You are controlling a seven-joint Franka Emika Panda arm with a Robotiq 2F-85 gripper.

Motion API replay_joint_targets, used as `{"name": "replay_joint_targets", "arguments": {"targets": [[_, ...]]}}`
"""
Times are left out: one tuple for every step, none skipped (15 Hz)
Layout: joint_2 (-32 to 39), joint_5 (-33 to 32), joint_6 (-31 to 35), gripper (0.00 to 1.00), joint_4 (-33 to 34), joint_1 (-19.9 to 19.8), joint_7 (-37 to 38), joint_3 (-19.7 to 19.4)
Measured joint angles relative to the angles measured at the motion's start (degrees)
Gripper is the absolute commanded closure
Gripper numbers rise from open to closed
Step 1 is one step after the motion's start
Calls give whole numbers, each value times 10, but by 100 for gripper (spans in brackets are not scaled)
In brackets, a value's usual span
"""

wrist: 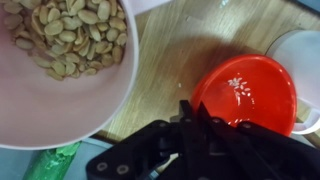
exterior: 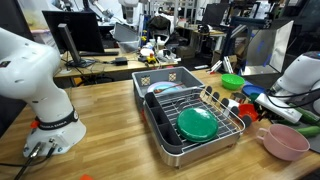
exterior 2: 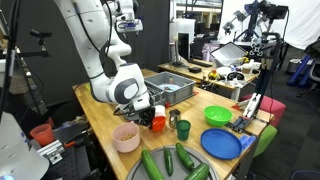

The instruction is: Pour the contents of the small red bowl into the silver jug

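Observation:
The small red bowl (wrist: 245, 92) is glossy and holds a few small seeds. It sits on the wooden table between a pale pink cup (wrist: 55, 60) full of nuts and the silver jug (wrist: 300, 55). My gripper (wrist: 193, 118) has its two black fingers close together on the bowl's near rim. In an exterior view the gripper (exterior 2: 150, 115) is low over the red bowl (exterior 2: 158, 123), with the pink cup (exterior 2: 125, 137) on one side and the silver jug (exterior 2: 183, 130) on the other. The bowl looks level.
A green bowl (exterior 2: 217, 116) and a blue plate (exterior 2: 222, 144) lie past the jug. A plate of cucumbers (exterior 2: 175, 163) is at the table's front edge. A dish rack (exterior: 195, 120) with a green lid stands mid-table, and a grey bin (exterior 2: 170, 85) is behind.

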Motion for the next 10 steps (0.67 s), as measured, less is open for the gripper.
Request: {"name": "replay_joint_targets", "arguments": {"targets": [[6,0,4,77,1,0,0,0],[10,0,6,67,1,0,-1,0],[13,-1,8,60,1,0,-4,0],[14,-1,10,54,1,0,-7,0],[14,-1,10,45,1,0,-9,0],[14,-2,11,39,1,0,-12,0],[14,-2,11,31,1,0,-14,-1],[14,-2,10,25,2,2,-17,-4],[14,-2,9,18,3,6,-19,-10],[12,-4,5,12,4,14,-20,-21]]}}
